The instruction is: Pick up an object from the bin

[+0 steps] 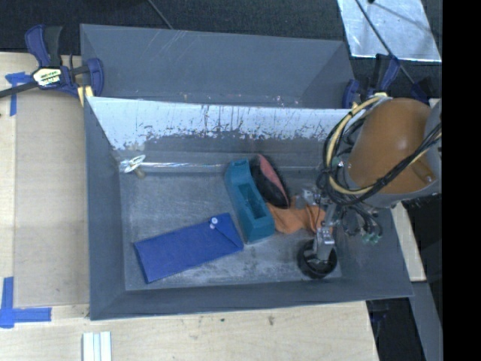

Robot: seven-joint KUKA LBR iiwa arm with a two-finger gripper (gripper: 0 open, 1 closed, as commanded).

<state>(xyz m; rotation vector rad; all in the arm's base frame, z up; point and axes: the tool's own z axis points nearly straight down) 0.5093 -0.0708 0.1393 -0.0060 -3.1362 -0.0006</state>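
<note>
My gripper (pixel 325 245) hangs low in the bin's near right corner, pointing down. Directly under it lies a black ring-shaped thing (pixel 316 266) on the bin floor, and the gripper's tip reaches its upper rim. Just left of the gripper is a crumpled orange cloth (pixel 288 218), partly behind the gripper body. A teal rectangular block (pixel 250 201) lies further left, with a black and red oval thing (pixel 270 180) leaning against its right side.
A flat blue pouch (pixel 188 248) with a small white button lies on the floor at the near left. A small pale thing (pixel 134 164) sits in the far left corner. The arm with its orange cover and cables overhangs the bin's right wall.
</note>
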